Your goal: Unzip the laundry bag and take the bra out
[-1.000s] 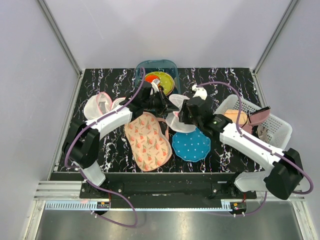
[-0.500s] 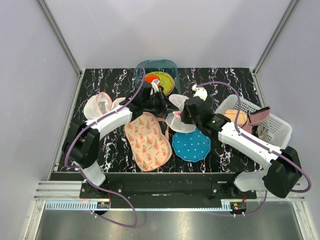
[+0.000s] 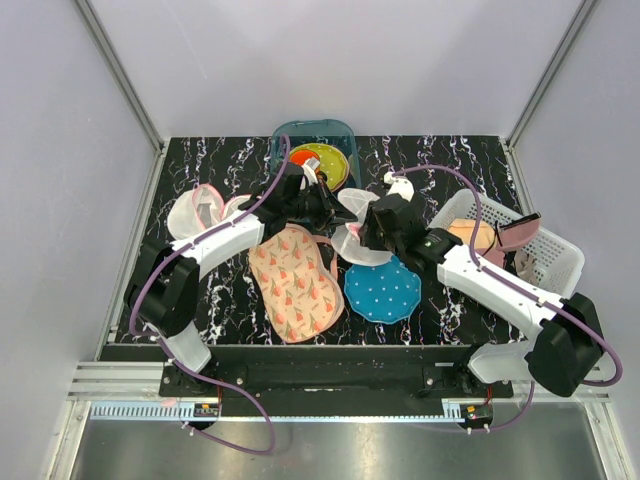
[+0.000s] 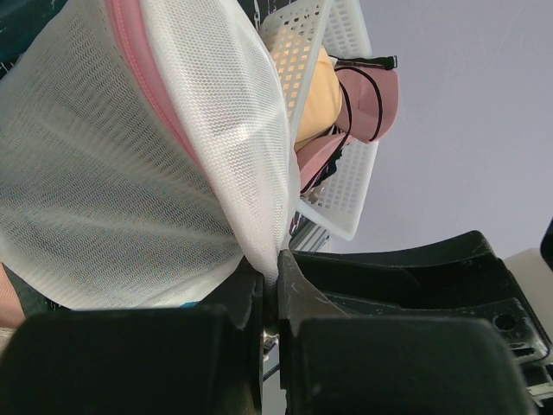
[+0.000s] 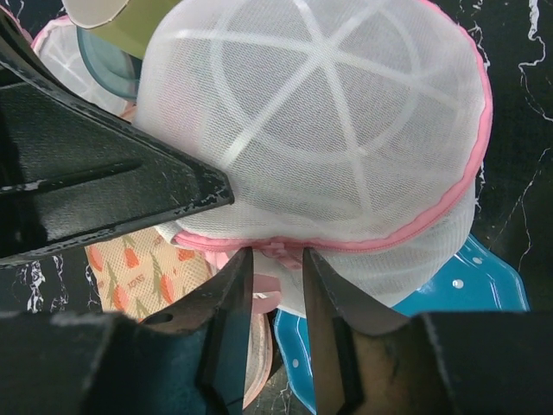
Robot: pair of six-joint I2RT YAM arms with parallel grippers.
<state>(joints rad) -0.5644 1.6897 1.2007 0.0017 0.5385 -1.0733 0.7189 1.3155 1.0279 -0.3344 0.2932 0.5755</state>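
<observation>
Over the black marble table (image 3: 200, 160), the bag (image 5: 328, 130) sits between both grippers. The left gripper (image 4: 271, 281) is pressed together on a fold of white mesh at its fingertips. The right gripper (image 5: 276, 264) straddles the pink zip trim just ahead of it, fingers narrowly apart; I cannot tell whether they clamp it.

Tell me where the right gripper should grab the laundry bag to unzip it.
Grip the pink zip trim where it bunches at the seam between the laundry bag's domes, coming edge-on so the right gripper straddles the seam. The trim stands out as a ridge, and the left gripper pinches the mesh, likely bracing it.
</observation>
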